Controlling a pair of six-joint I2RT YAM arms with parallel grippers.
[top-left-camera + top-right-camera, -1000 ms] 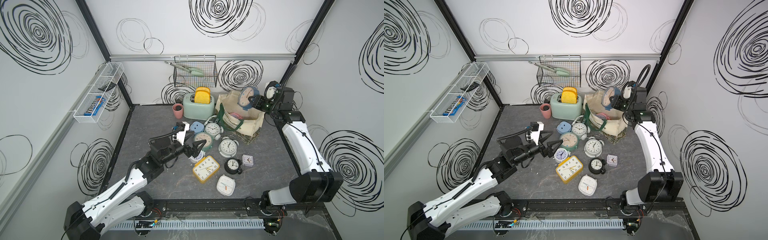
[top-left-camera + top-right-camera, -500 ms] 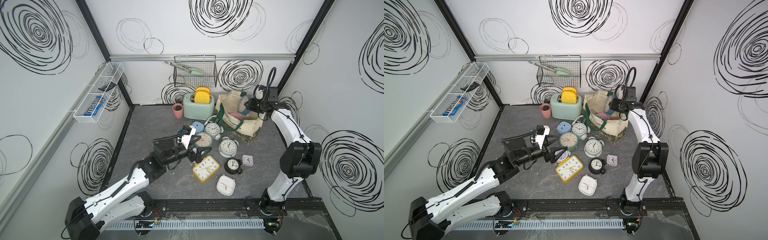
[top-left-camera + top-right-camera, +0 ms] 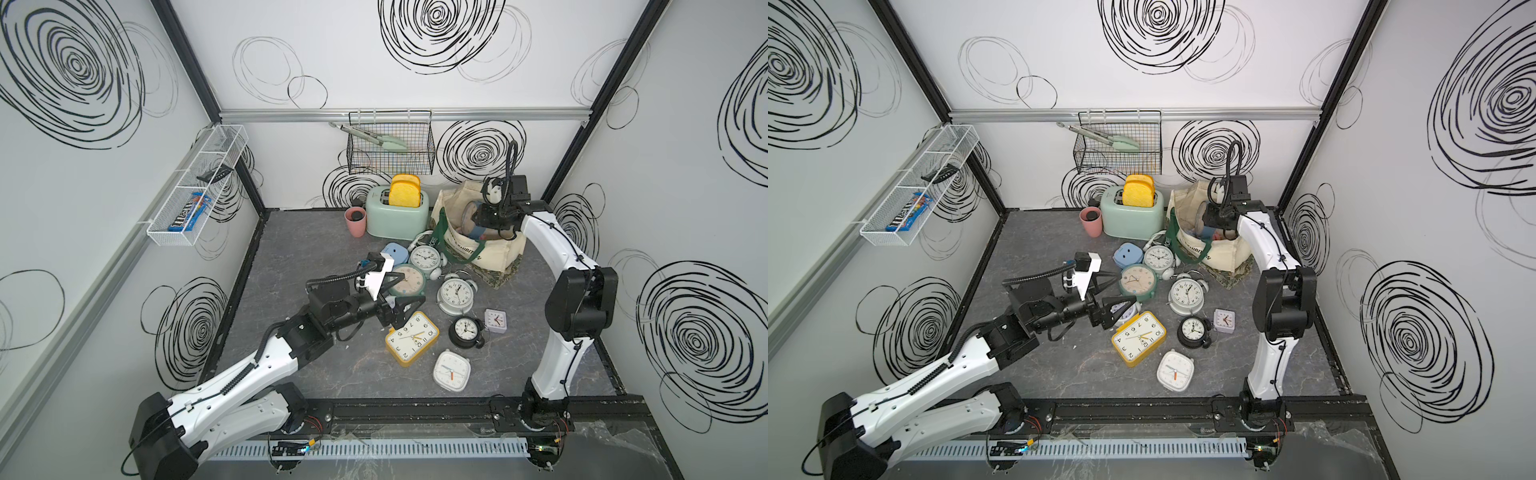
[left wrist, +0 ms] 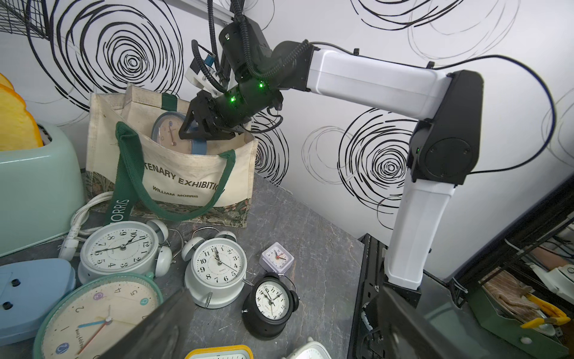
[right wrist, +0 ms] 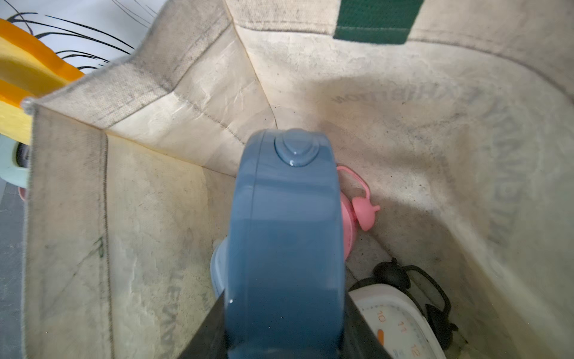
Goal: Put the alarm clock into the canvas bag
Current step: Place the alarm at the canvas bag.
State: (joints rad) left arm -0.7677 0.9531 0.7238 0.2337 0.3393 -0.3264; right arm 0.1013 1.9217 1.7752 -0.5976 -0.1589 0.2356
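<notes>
Right gripper (image 5: 284,335), clenched on the blue alarm clock (image 5: 285,233), has descended into the canvas bag (image 3: 496,251), so release seems all that remains; left gripper (image 3: 1125,288) hovers, jaws spread wide.

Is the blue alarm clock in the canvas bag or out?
In, but unreleased: the blue alarm clock hangs inside the canvas bag, between its walls, clamped in the right gripper.
</notes>
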